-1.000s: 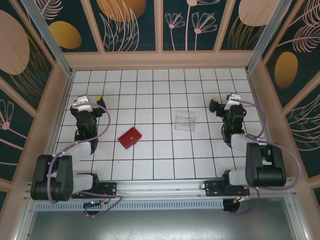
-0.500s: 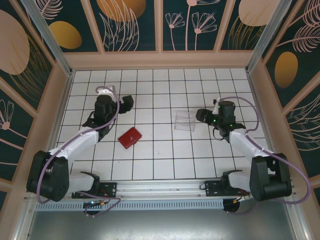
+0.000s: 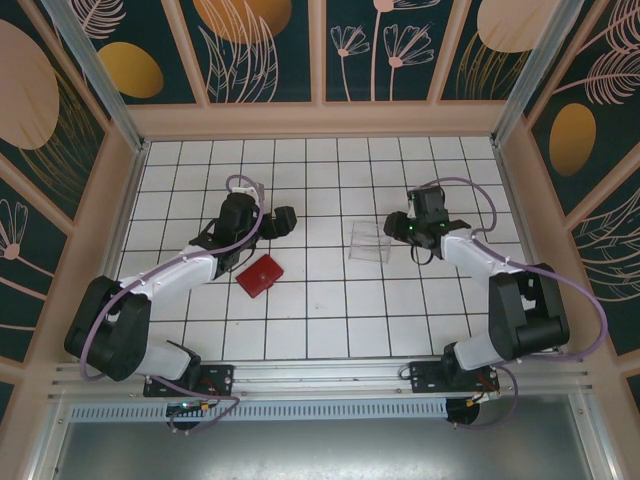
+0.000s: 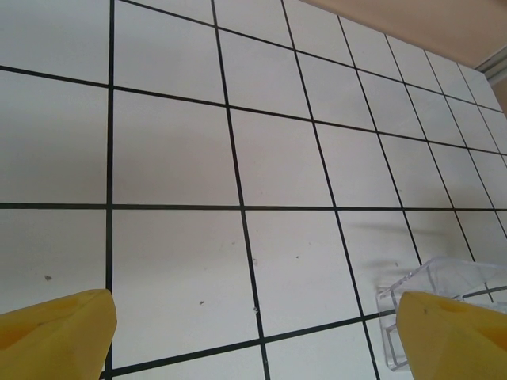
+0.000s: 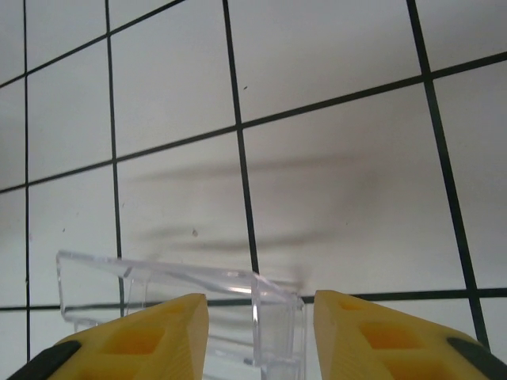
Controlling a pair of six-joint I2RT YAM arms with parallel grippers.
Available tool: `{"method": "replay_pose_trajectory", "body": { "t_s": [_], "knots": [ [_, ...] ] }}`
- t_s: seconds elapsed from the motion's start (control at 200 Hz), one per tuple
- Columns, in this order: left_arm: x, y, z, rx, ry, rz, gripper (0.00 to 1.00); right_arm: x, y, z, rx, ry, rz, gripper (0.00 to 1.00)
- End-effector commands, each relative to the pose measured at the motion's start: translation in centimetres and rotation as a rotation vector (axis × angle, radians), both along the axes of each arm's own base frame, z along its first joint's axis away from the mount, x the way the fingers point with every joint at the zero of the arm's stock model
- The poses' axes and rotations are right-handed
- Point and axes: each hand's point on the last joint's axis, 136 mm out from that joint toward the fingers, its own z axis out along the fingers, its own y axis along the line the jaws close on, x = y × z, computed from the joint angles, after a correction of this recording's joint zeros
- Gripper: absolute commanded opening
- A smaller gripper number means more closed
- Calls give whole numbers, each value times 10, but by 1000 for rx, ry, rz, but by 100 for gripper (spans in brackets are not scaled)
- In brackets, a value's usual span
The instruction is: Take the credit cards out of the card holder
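The card holder (image 3: pixel 259 274) is a small red wallet lying closed on the white tiled table, left of centre. The credit cards are hidden. My left gripper (image 3: pixel 284 222) hovers just beyond and to the right of the card holder, apart from it. In the left wrist view the left gripper (image 4: pixel 253 348) is open over bare tiles, its yellow fingertips (image 4: pixel 59 336) far apart. My right gripper (image 3: pixel 394 228) is at the right end of a clear plastic box (image 3: pixel 368 243). In the right wrist view the right gripper (image 5: pixel 261 336) has its jaws either side of the box's corner (image 5: pixel 273 305), with gaps showing.
The clear plastic box (image 4: pixel 444 277) also stands at the lower right of the left wrist view, beside that finger. Low wooden walls (image 3: pixel 320 120) ring the tiled table. Both arm bases sit on the rail (image 3: pixel 320 375) at the near edge.
Both arms have swung in from the sides toward the middle. The left gripper moved right, past the card holder. The right gripper moved left to the clear box, and its jaws have narrowed.
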Motion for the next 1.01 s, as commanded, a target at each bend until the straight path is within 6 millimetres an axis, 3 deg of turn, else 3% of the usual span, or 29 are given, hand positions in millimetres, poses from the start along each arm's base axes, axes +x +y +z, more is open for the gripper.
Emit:
{"method": "replay_pose_trajectory", "body": {
  "t_s": [0.0, 0.395, 0.681, 0.831, 1.001],
  "knots": [
    [4, 0, 12, 5, -16, 16, 92, 1, -5, -5, -60, 27, -6, 39],
    [4, 3, 18, 23, -25, 20, 92, 2, 6, -19, -77, 67, 24, 25],
    [1, 11, 17, 55, -16, 41, 93, 8, 15, -17, -109, 66, 24, 14],
    [-3, 18, 16, 91, -12, 51, 94, 14, 25, -14, -115, 63, 28, 11],
    [-10, 33, 6, 178, 26, 83, 93, 21, 51, -12, -110, 60, 57, 10]
  ]
}}
